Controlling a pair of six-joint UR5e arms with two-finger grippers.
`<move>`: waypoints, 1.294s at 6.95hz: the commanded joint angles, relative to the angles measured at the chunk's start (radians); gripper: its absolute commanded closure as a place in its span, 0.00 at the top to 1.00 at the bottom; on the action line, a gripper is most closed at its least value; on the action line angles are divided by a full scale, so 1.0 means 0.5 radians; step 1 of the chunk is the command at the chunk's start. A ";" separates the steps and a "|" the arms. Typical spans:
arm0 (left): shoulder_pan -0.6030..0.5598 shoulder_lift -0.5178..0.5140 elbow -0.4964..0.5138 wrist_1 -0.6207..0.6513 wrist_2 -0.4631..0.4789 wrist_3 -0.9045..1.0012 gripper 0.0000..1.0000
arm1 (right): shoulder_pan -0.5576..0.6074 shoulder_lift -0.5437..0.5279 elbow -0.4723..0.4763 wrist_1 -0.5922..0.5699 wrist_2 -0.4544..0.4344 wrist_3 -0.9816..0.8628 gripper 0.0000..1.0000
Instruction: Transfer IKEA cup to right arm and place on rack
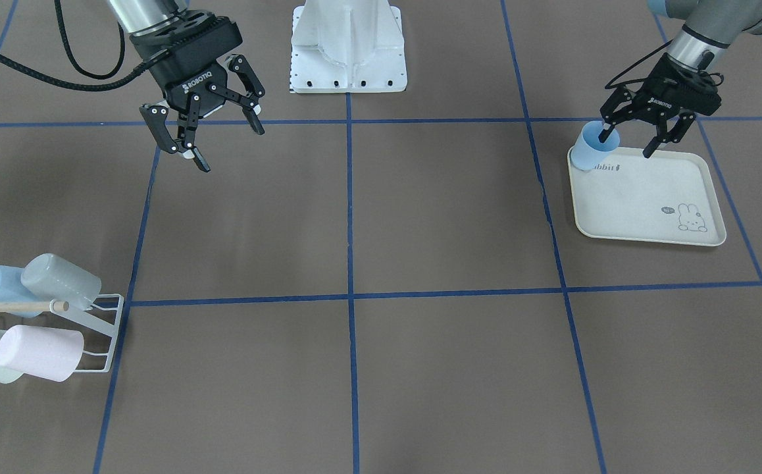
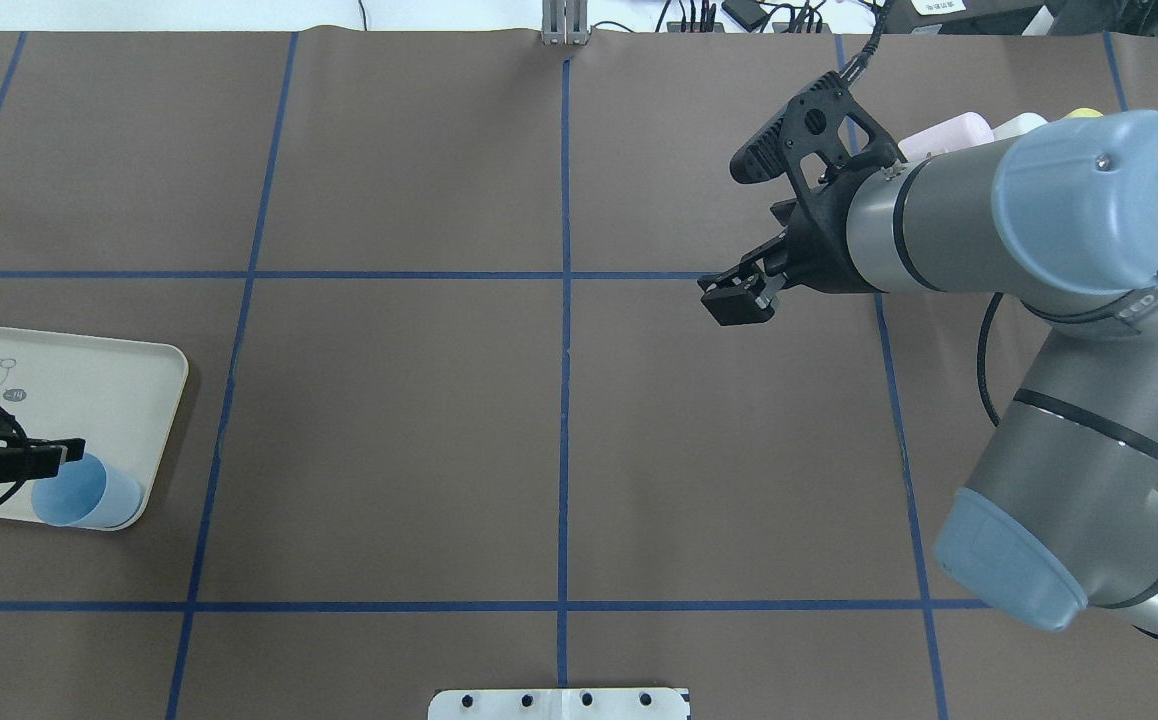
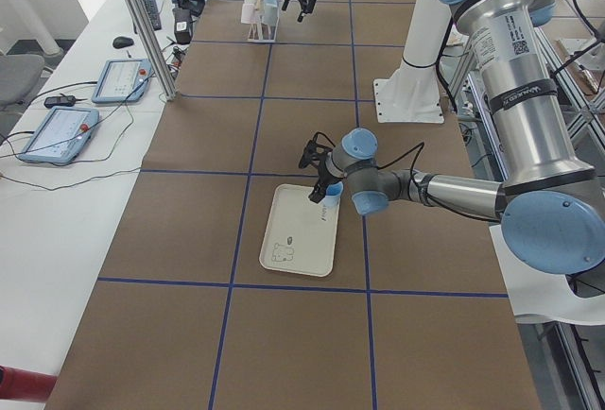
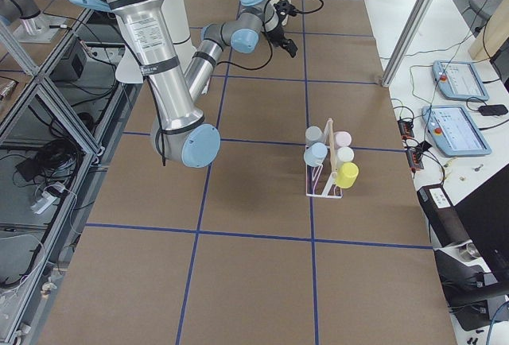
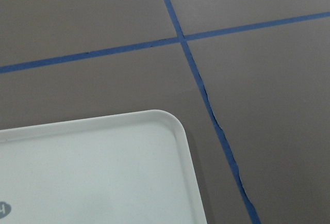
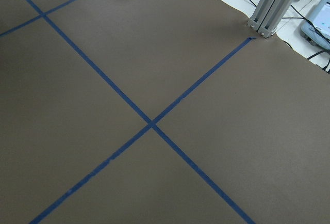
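Cup: the blue cup [image 1: 586, 150] stands mouth-up on the cream tray [image 1: 651, 197], in the corner nearest the robot's base and the table's middle.
Left gripper: the left gripper [image 1: 628, 146] is right on top of it. The jaws are spread, one finger above the cup's rim and the other out over bare tray, and they are clamped on nothing.
Right gripper: the right gripper [image 1: 226, 141] hangs well apart, across the brown table [image 1: 447, 217]. Its jaws are wide and nothing is between them.
Rack: the white wire rack [image 1: 108, 326] sits at the table's end on the robot's right, far from the cup. It carries other cups [image 1: 42, 352] in pale blue, grey, pink, pale green and yellow, and a wooden dowel [image 1: 6, 307] lies across it.
Hidden: in the overhead view the right arm [image 2: 939, 230] covers most of the rack, and the left gripper is cut by the frame edge. The front view clips the rack's outer side. The left wrist camera catches only a tray corner and blue tape [image 5: 206, 100], with no cup and no fingers in it. The right wrist camera gets only tape lines and a metal post [image 6: 270, 4].
Writing: "ROBOTIQ" reads on both grippers. The tray carries a rabbit drawing and lettering ending "bbit", its start hidden by the cup.
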 commanded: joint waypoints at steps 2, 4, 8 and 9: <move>0.101 0.016 0.039 -0.005 0.091 -0.003 0.97 | -0.001 0.004 0.000 0.001 -0.008 0.001 0.99; 0.117 0.016 0.039 -0.011 0.097 0.000 0.46 | -0.001 0.010 -0.003 0.001 -0.014 0.001 0.99; 0.144 0.016 0.039 -0.045 0.091 0.003 0.29 | -0.001 0.013 -0.009 0.001 -0.014 -0.002 0.99; 0.141 0.016 0.033 -0.066 0.091 0.009 0.11 | -0.004 0.010 -0.012 0.004 -0.014 0.001 0.99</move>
